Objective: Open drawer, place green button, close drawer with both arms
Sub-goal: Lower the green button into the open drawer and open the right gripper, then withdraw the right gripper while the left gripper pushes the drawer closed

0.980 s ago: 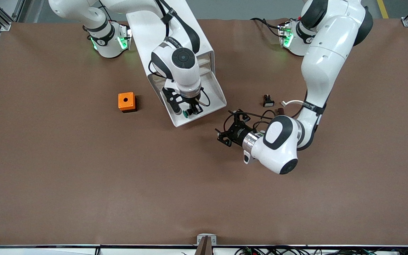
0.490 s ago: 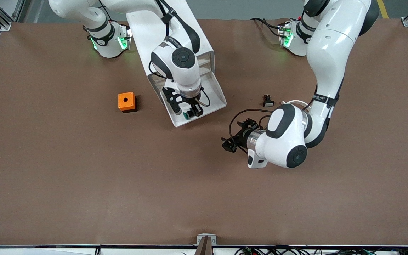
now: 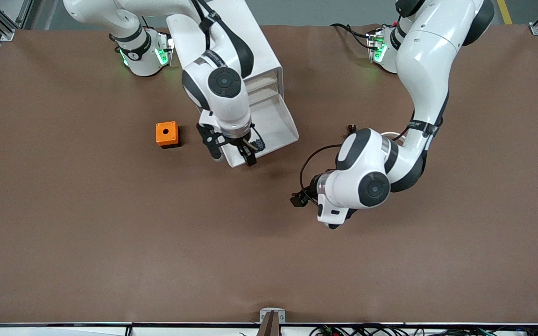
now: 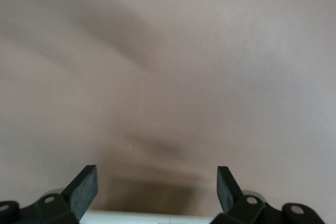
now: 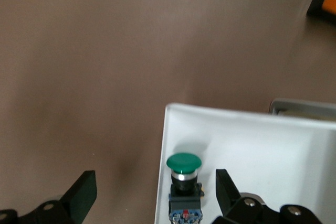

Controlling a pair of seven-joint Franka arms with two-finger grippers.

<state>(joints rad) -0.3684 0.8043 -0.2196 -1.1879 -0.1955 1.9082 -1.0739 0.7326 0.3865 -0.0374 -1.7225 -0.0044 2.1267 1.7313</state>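
Button (image 5: 184, 163) in drawer (image 3: 276, 126) (pincers empty)

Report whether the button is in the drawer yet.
In. The button lies on its side inside the open drawer; the right gripper is open, released.

The drawer (image 3: 269, 123) stands pulled out, a shallow white tray near the desk's top edge. The green-capped button (image 5: 184, 163) lies on its side in its front corner.

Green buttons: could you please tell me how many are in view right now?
1. The button lies in the open drawer, between the right gripper's open fingers. Others may be hidden under the arms.
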